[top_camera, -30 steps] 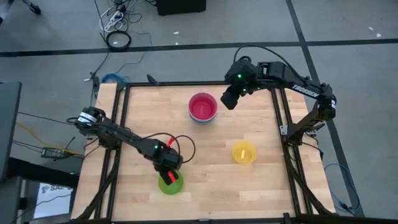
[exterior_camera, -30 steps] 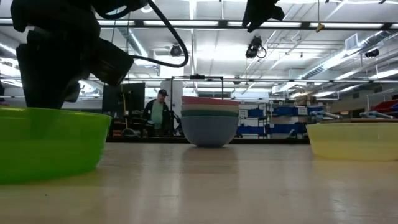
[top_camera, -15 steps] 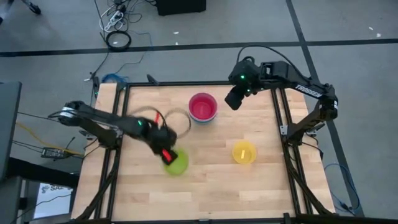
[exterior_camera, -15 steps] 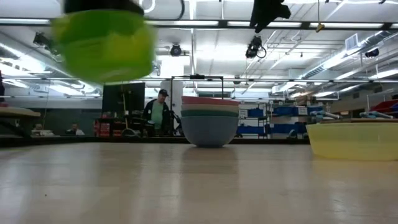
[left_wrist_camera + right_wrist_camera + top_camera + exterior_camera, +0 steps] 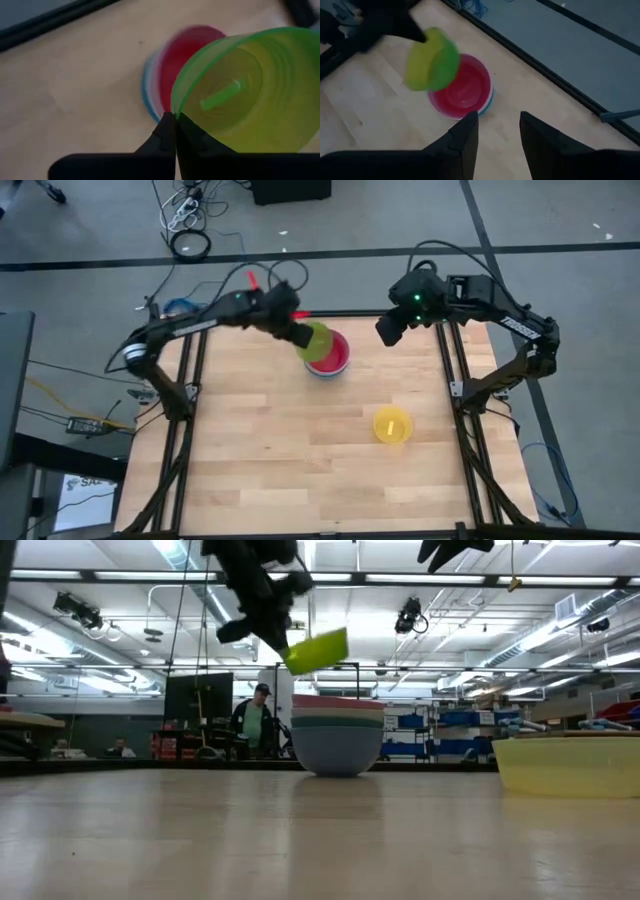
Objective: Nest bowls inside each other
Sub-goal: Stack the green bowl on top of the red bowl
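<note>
My left gripper (image 5: 298,335) is shut on the lime green bowl (image 5: 317,341) and holds it in the air over the far middle of the table. Right below it stands a stack of nested bowls (image 5: 330,358), pink-red on top and blue at the bottom, resting on the table by its base (image 5: 338,770). In the left wrist view the green bowl (image 5: 250,100) half covers the stack (image 5: 180,55). A yellow bowl (image 5: 392,425) stands alone toward the right. My right gripper (image 5: 388,330) hovers open, right of the stack, with nothing between its fingers (image 5: 465,135). My left gripper pinches the green bowl's rim (image 5: 173,111) between its two fingers, one inside the bowl and one outside. The fingers slant down from the table's left. The bowl (image 5: 316,650) hangs tilted and clear of everything, just above the stack's rim.
Black frame rails (image 5: 190,400) run along the table's left and right edges. The near half of the wooden table (image 5: 300,470) lies bare. Beyond the far edge, a person (image 5: 258,720) stands in the room.
My left gripper has taken hold of the green bowl at the table's near left, lifted it clear and swung it toward the far edge and right, over the stack. The bowl has tipped from level to tilted. My right gripper has drifted slightly toward the right edge.
</note>
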